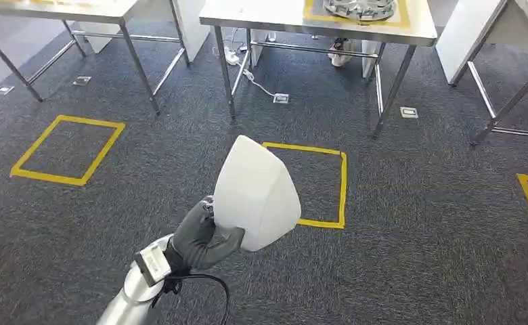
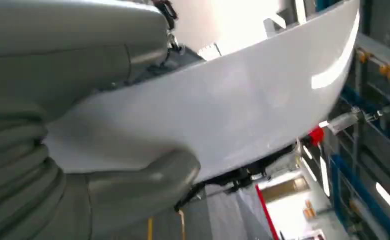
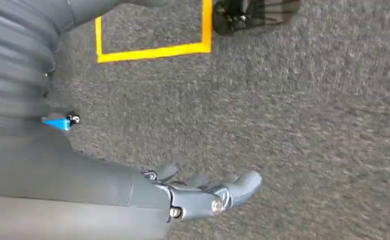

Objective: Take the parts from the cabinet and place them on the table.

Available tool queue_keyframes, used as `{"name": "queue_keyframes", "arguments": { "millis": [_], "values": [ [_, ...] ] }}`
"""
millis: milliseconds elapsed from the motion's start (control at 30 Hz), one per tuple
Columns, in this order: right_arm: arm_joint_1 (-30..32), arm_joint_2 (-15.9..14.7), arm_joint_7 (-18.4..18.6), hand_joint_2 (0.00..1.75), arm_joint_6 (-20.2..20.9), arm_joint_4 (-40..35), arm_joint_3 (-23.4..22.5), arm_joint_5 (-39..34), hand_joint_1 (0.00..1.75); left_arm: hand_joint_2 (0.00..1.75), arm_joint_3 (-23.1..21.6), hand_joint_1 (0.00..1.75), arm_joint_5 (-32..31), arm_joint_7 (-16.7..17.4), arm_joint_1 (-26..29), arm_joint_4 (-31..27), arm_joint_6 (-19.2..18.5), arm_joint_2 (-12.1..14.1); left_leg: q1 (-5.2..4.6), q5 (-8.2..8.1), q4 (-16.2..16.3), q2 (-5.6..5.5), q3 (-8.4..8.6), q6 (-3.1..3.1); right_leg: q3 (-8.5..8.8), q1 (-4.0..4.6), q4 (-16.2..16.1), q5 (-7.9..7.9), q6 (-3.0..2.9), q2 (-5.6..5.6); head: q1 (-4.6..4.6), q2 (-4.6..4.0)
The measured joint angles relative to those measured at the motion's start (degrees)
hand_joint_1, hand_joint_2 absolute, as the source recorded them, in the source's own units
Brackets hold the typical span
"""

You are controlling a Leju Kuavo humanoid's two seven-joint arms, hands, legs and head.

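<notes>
The left hand (image 1: 204, 237) is up in front of the robot with a firm grip on the white part (image 1: 256, 194), a smooth curved shell that stands up and out from the grey fingers, its broad rounded body rising above the hand and leaning toward the bench (image 1: 424, 30) ahead. The thumb wraps the lower edge of the part, and close up from the left wrist you can see that thick grey thumb (image 2: 138, 185) pressed against the underside of the white part (image 2: 243, 100), with the shell sweeping away beyond it. So the part is off the ground, carried in the air over the grey carpet (image 1: 417, 223), and it hangs right over the near corner of the yellow tape square (image 1: 343, 186) that lies on the carpet in front of that bench. The bench itself is well apart from the part, further ahead, and on its top, inside a yellow outline, sits a round metal piece (image 1: 360, 8). A second yellow tape square (image 1: 67, 149) lies off to the left of the part, well clear of it. Down low, the right hand (image 3: 203, 195) hangs over the carpet, holding nothing, fingers loosely stretched out and slightly apart, with a taped yellow corner (image 3: 153, 50) beyond it on the floor.
</notes>
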Motion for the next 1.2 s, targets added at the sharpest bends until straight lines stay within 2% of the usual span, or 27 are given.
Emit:
{"name": "queue_keyframes", "arguments": {
  "millis": [67, 100, 133, 167, 233, 267, 300, 400, 467, 500, 567, 600, 633, 667, 700, 733, 767, 833, 867, 900, 933, 967, 1000, 1100, 1133, 1167, 1200],
  "values": [
    [-0.1, 0.0, 0.1, 1.75, 0.1, 0.0, 0.0, 0.3, 0.00, 1.75, 0.0, 1.75, 0.0, -0.1, 0.1, 0.3, 0.2, 0.3, 0.10, -3.57, 9.7, -0.05, -5.64, -0.29, 0.55, 0.07, 0.0, -0.61, -0.23, 0.10, -0.17, 0.00],
    [-0.1, 0.0, 0.1, 1.75, 0.2, 0.0, 0.0, 0.4, 0.00, 1.75, 0.0, 1.75, 0.0, -0.2, 0.2, 0.6, 0.2, 0.5, 0.11, -4.21, 13.3, -0.06, -8.16, -0.38, 0.84, 0.12, 0.1, -0.95, -0.21, 0.26, -0.26, 0.02],
    [0.0, 0.0, 0.1, 1.75, 0.2, 0.0, 0.0, 0.4, 0.00, 1.75, 0.0, 1.75, 0.0, -0.2, 0.2, 0.8, 0.3, 0.6, 0.11, -3.13, 13.8, -0.06, -9.28, -0.37, 1.25, 0.12, 0.1, -1.30, -0.11, 0.38, -0.31, 0.00],
    [0.1, 0.0, 0.2, 1.75, 0.3, 0.0, 0.0, 0.4, 0.00, 1.75, 0.0, 1.75, 0.0, -0.2, 0.2, 0.9, 0.4, 0.6, 0.11, -0.68, 11.6, -0.06, -8.93, -0.26, 1.80, 0.11, 0.1, -1.70, 0.01, 0.55, -0.35, 0.00],
    [0.0, 0.0, 0.4, 1.75, 0.4, 0.0, 0.1, 0.5, 0.00, 1.75, -0.1, 1.75, 0.1, -0.3, 0.1, 0.9, 0.4, 0.7, 0.11, 6.04, 2.0, -0.08, -5.39, 0.12, 3.11, 0.08, 0.2, -2.60, 0.41, 0.89, -0.50, 0.00],
    [0.1, 0.0, 0.5, 1.75, 0.5, 0.0, 0.1, 0.5, 0.00, 1.75, -0.1, 1.75, 0.1, -0.3, 0.0, 0.9, 0.4, 0.7, 0.10, 7.84, -2.4, -0.15, -3.92, 0.37, 3.35, 0.08, 0.2, -3.09, 0.67, 0.94, -0.59, 0.00],
    [-0.1, 0.0, 0.6, 1.75, 0.5, 0.0, 0.1, 0.6, 0.00, 1.75, -0.1, 1.75, 0.2, -0.3, 0.0, 1.0, 0.5, 0.7, -0.20, 6.45, -3.5, -0.27, -3.01, 0.52, 3.43, 0.44, 0.4, -3.58, 1.20, 1.15, -0.59, 0.00],
    [-0.1, 0.0, 0.7, 1.75, 0.5, 0.0, 0.1, 0.7, 0.00, 1.75, -0.2, 1.75, 0.2, -0.3, 0.0, 1.0, 0.5, 0.8, -0.27, 6.01, -3.6, -0.43, -3.12, 1.89, 3.88, 0.37, 0.6, -3.10, 2.35, 1.11, -0.39, 0.00],
    [-0.2, 0.0, 0.5, 1.75, 0.6, 0.0, 0.2, 0.7, 0.00, 1.75, -0.2, 1.75, 0.2, -0.3, 0.0, 0.9, 0.7, 0.7, 0.10, 5.89, -4.1, -0.47, -1.84, 2.57, 3.69, 0.28, 1.8, -3.81, 2.77, 0.76, -0.33, 0.00],
    [-0.3, 0.1, 0.5, 1.75, 0.6, 0.0, 0.2, 0.8, 0.00, 1.75, -0.3, 1.75, 0.2, -0.3, -0.1, 0.9, 0.7, 0.7, 0.10, 5.69, -4.2, -0.41, -1.52, 2.86, 2.12, 0.23, 4.6, -4.95, 2.98, 0.59, -0.06, 0.00],
    [-0.4, 0.0, 0.3, 1.75, 0.6, 0.0, 0.2, 0.8, 0.00, 1.75, -0.4, 1.75, 0.2, -0.3, 0.0, 0.9, 0.7, 0.7, 0.02, 5.18, -4.2, -0.38, -1.22, 3.12, -3.63, 0.25, 13.3, -8.19, 3.34, 0.58, 0.20, 0.00],
    [-0.2, 0.0, 0.3, 1.75, 0.6, 0.0, 0.2, 0.9, 0.00, 1.75, -0.4, 1.75, 0.2, -0.3, 0.2, 1.0, 0.7, 0.8, -0.01, 4.89, -4.2, -0.39, -1.02, 3.16, -6.27, 0.26, 16.6, -9.09, 3.27, 0.58, 0.22, 0.00],
    [0.0, 0.0, 0.3, 1.75, 0.6, 0.0, 0.2, 0.9, 0.00, 1.75, -0.4, 1.75, 0.2, -0.3, 0.2, 1.0, 0.7, 0.8, -0.01, 4.59, -4.2, -0.44, -0.69, 3.15, -7.71, 0.24, 17.5, -8.56, 3.22, 0.57, 0.29, 0.00],
    [0.1, 0.0, 0.3, 1.75, 0.7, 0.0, 0.2, 1.0, 0.00, 1.75, -0.4, 1.75, 0.2, -0.3, 0.3, 1.0, 0.7, 0.9, -0.01, 4.17, -4.2, -0.49, -0.17, 3.07, -7.93, 0.23, 16.0, -6.58, 3.16, 0.56, 0.35, 0.02],
    [0.1, 0.0, 0.3, 1.75, 0.8, 0.0, 0.3, 1.0, 0.00, 1.75, -0.4, 1.75, 0.2, -0.3, 0.3, 1.1, 0.7, 0.9, -0.01, 3.74, -4.2, -0.49, 0.45, 2.97, -7.03, 0.21, 12.6, -3.68, 3.00, 0.54, 0.42, 0.00],
    [0.1, 0.0, 0.2, 1.75, 0.8, 0.0, 0.3, 1.1, 0.00, 1.75, -0.4, 1.75, 0.2, -0.3, 0.3, 1.1, 0.9, 0.9, -0.01, 3.21, -4.2, -0.48, 1.22, 2.82, -5.13, 0.23, 7.2, 0.19, 2.71, 0.46, 0.44, 0.00],
    [0.1, 0.0, 0.1, 1.75, 0.8, 0.0, 0.3, 1.1, 0.00, 1.75, -0.4, 1.75, 0.2, -0.3, 0.3, 1.0, 1.0, 0.9, -0.01, 2.70, -4.2, -0.44, 1.86, 2.60, -3.27, 0.29, 2.1, 3.25, 2.52, 0.23, 0.48, 0.00],
    [-0.1, 0.0, 0.2, 1.75, 0.9, 0.0, 0.3, 1.3, 0.00, 1.75, -0.4, 1.75, 0.2, -0.3, 0.3, 1.1, 1.2, 0.9, -0.18, 2.08, -4.3, -0.40, 2.09, 1.83, -3.10, 0.89, 1.6, -0.87, 1.77, -0.11, 0.59, 0.00],
    [0.0, 0.0, 0.4, 1.75, 0.9, 0.0, 0.4, 1.3, 0.00, 1.75, -0.4, 1.75, 0.1, -0.3, 0.4, 1.0, 1.3, 0.9, -0.20, 1.80, -4.6, -0.37, 2.21, 1.33, -2.86, 0.97, 1.3, 0.08, 1.27, -0.04, 0.55, 0.00],
    [0.2, 0.0, 0.4, 1.75, 0.8, 0.0, 0.4, 1.3, 0.00, 1.75, -0.4, 1.75, 0.0, -0.4, 0.5, 1.0, 1.3, 1.0, -0.24, 2.24, -3.7, -0.39, 2.80, 0.95, -2.67, 0.73, 1.1, 0.68, 0.65, 0.03, 0.53, 0.00],
    [0.3, 0.0, 0.6, 1.75, 0.9, 0.0, 0.4, 1.4, 0.00, 1.75, -0.4, 1.75, 0.0, -0.5, 0.5, 1.0, 1.4, 1.0, -0.29, 1.95, -3.7, -0.38, 3.37, 0.63, -1.80, 0.63, 1.2, 0.73, 0.17, 0.18, 0.46, 0.00],
    [0.3, 0.0, 0.7, 1.75, 0.9, 0.0, 0.4, 1.5, 0.00, 1.75, -0.4, 1.75, 0.0, -0.5, 0.5, 0.9, 1.4, 1.1, -0.12, 1.42, -2.7, -0.46, 3.18, 0.45, -0.92, 0.49, 0.8, 0.53, -0.14, 0.14, 0.46, 0.00],
    [0.2, 0.0, 0.7, 1.75, 0.9, 0.0, 0.4, 1.5, 0.00, 1.75, -0.5, 1.75, 0.0, -0.5, 0.3, 0.9, 1.5, 1.2, -0.12, 0.94, -0.1, -0.48, 2.06, 0.28, -0.48, 0.49, 0.8, 0.27, -0.50, 0.19, 0.15, 0.00],
    [0.0, 0.0, 0.8, 1.75, 0.9, 0.0, 0.4, 1.5, 0.00, 1.75, -0.5, 1.75, 0.0, -0.5, 0.6, 0.9, 1.7, 1.5, -0.05, -3.99, 11.3, -0.47, -5.71, -0.39, 0.31, 0.60, 0.8, -0.78, -0.82, 0.29, -0.35, 0.00],
    [0.1, 0.0, 0.8, 1.75, 0.9, 0.0, 0.4, 1.5, 0.00, 1.75, -0.5, 1.75, 0.0, -0.5, 0.7, 1.0, 1.7, 1.6, -0.05, -4.58, 12.9, -0.47, -7.55, -0.51, 0.72, 0.66, 0.8, -1.17, -0.81, 0.34, -0.39, 0.00],
    [0.2, 0.0, 0.7, 1.75, 0.9, 0.0, 0.4, 1.5, 0.00, 1.75, -0.5, 1.75, 0.0, -0.5, 0.8, 1.0, 1.8, 1.6, -0.06, -3.55, 12.1, -0.48, -8.11, -0.30, 1.29, 0.69, 0.8, -1.62, -0.78, 0.39, -0.46, 0.00],
    [0.2, 0.0, 0.6, 1.75, 1.0, 0.0, 0.4, 1.5, 0.00, 1.75, -0.5, 1.75, 0.0, -0.5, 0.8, 1.0, 1.9, 1.7, -0.08, -0.93, 9.3, -0.48, -7.57, -0.03, 1.93, 0.71, 0.8, -2.08, -0.71, 0.48, -0.52, 0.00]
  ]
}}
